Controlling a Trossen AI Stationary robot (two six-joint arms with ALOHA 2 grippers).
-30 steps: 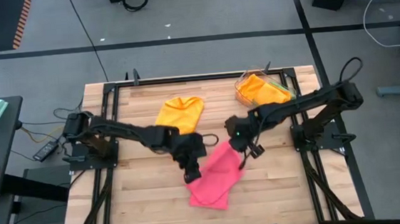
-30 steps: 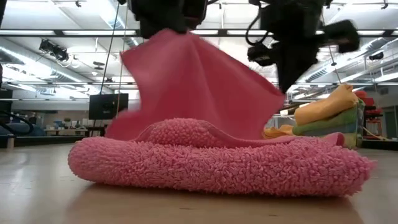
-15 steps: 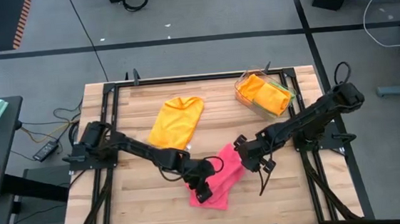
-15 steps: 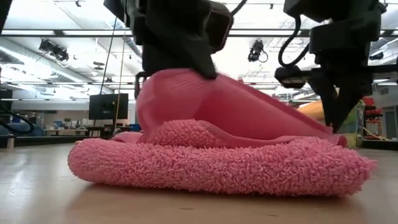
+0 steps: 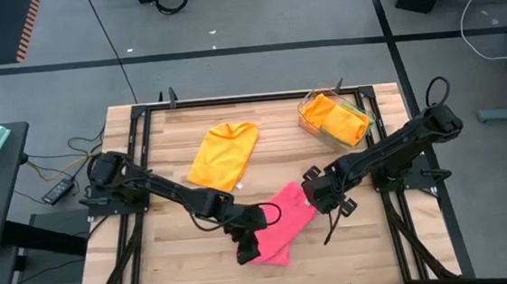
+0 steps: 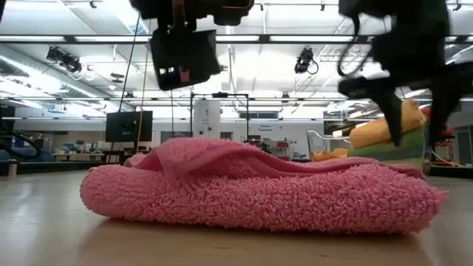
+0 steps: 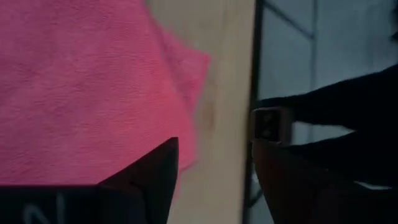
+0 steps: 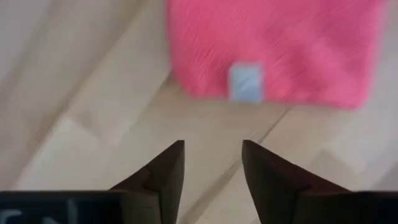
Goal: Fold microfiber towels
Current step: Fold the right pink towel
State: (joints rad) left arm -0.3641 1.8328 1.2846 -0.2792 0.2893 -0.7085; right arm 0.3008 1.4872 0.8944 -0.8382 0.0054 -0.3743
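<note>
A pink microfiber towel (image 5: 280, 229) lies folded over on itself on the wooden table, a thick double layer in the low view (image 6: 259, 191). My left gripper (image 5: 246, 249) hangs open just above its near left corner; the wrist view (image 7: 214, 155) shows one finger over the pink cloth (image 7: 81, 87) and one past its edge. My right gripper (image 5: 324, 202) is open over bare wood at the towel's far right end (image 8: 273, 50), pointing down (image 8: 212, 165). A white label (image 8: 245, 82) sits at that edge. A yellow-orange towel (image 5: 223, 153) lies spread farther back.
A clear tray (image 5: 310, 112) with folded orange and green towels (image 5: 335, 117) stands at the table's far right. Black frame rails (image 5: 138, 169) run along the table's left and right sides. Bare wood lies near the front left.
Both grippers have come down toward the near edge with the pink towel's raised edge, laid it over the lower half, then opened and let go. The towel, first held up like a sheet, now lies folded flat, and the left gripper hangs clear of it.
</note>
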